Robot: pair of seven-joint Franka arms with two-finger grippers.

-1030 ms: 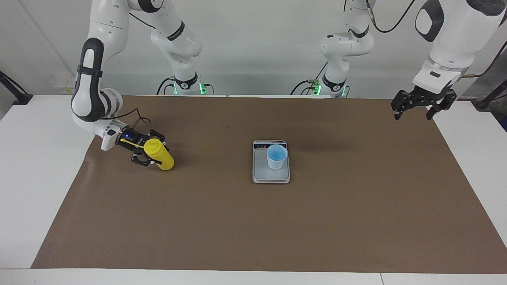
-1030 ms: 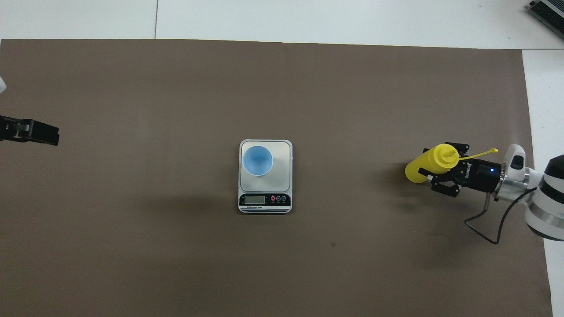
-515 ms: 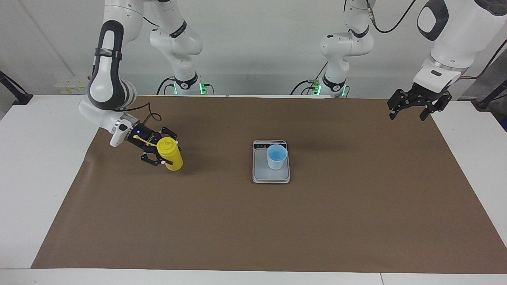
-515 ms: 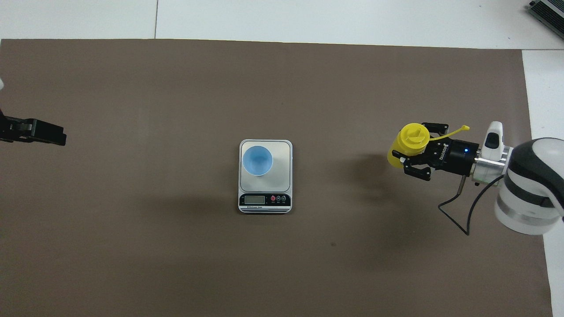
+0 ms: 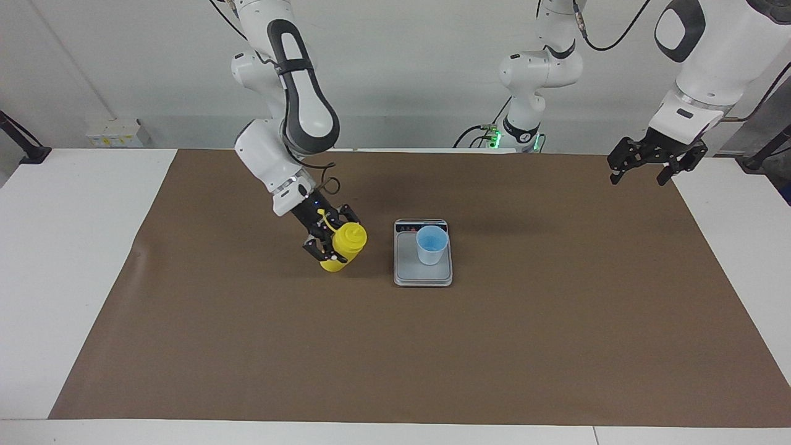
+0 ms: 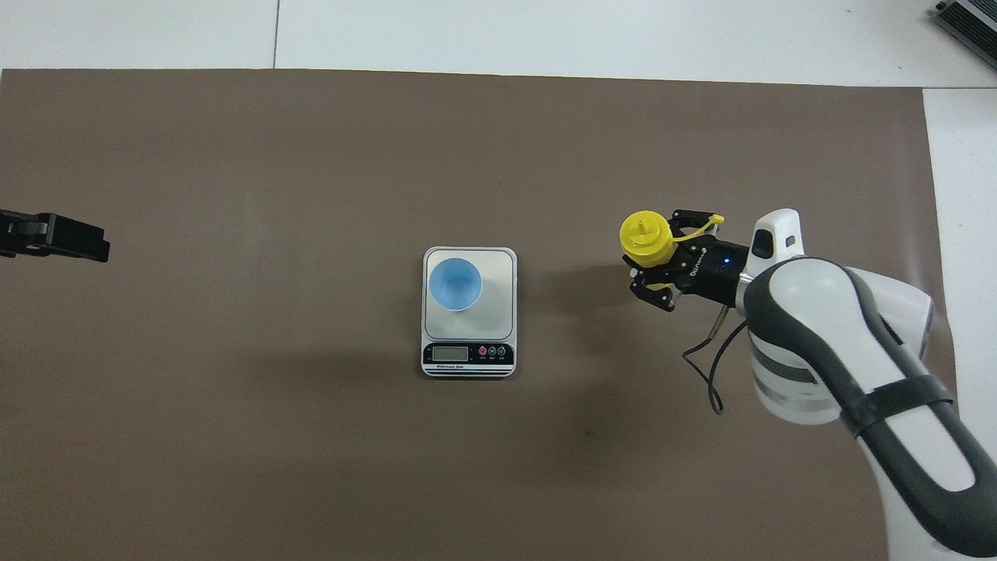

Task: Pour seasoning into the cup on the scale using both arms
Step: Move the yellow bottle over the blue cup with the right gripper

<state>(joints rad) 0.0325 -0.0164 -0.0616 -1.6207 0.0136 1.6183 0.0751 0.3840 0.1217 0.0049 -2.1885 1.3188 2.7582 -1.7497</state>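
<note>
Facing view. Right gripper (image 5: 334, 242) comes down at a slant, fingers pinching the yellow seasoning bottle (image 5: 345, 248) about its middle. Bottle leans slightly, nozzle end up, over the brown mat (image 5: 395, 346) just beside the scale (image 5: 422, 275), toward the right arm's end of the desk (image 5: 68, 259); whether its base touches the mat is unclear. Cap strap sticks out by the wrist. Pale blue cup (image 5: 431, 245) stands upright on the scale's weighing plate, in the part farther from the robots. Left gripper (image 5: 642, 172) hangs over the mat's corner at the left arm's end, well apart from the scale, fingers spread wide and holding nothing.

Overhead view. Bottle (image 6: 648, 238) seen almost end-on, nozzle toward the camera, right gripper (image 6: 658, 262) clamped around it. Scale (image 6: 469, 343) lies mid-mat, display strip on the edge nearest the robots; cup (image 6: 456, 284) sits off-centre on the plate. Left gripper (image 6: 58, 238) shows only as a dark tip at the frame's edge.
</note>
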